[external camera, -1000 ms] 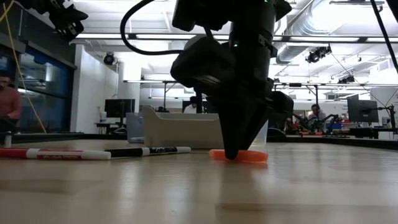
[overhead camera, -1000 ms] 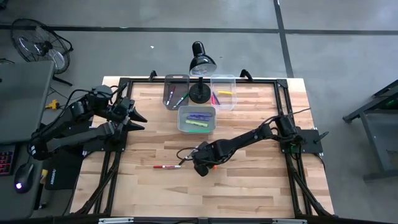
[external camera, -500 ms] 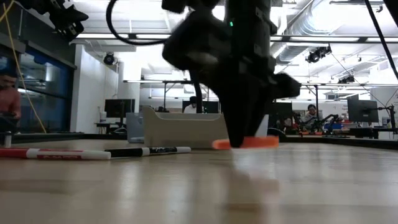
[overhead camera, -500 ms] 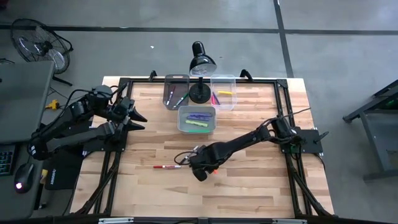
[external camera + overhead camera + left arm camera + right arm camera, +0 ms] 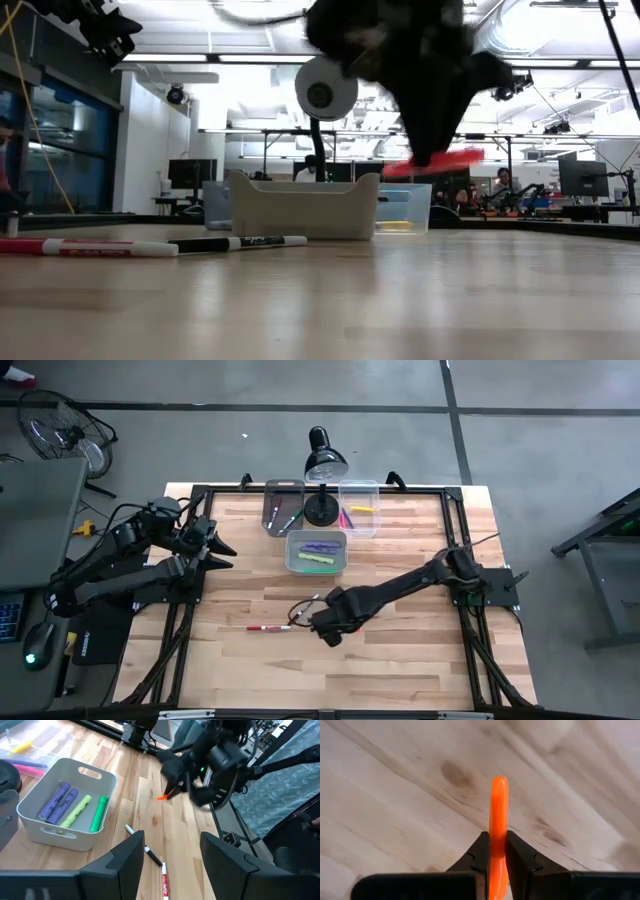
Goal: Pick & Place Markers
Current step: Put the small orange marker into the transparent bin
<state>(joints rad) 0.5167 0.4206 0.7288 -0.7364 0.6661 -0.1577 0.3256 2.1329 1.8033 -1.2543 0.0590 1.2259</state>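
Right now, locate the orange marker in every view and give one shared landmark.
High view: hidden under the right gripper.
Low view: orange marker held above the table.
Left wrist: at.
Right wrist: between the fingers.
Shared landmark: white bin.

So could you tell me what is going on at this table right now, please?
The robot is sorting markers into bins. The right claw is shut on an orange marker and holds it in the air above the wooden table. The left claw waits open near the table's left edge. A red marker and a black marker lie on the table; the white bin already holds purple and green ones.
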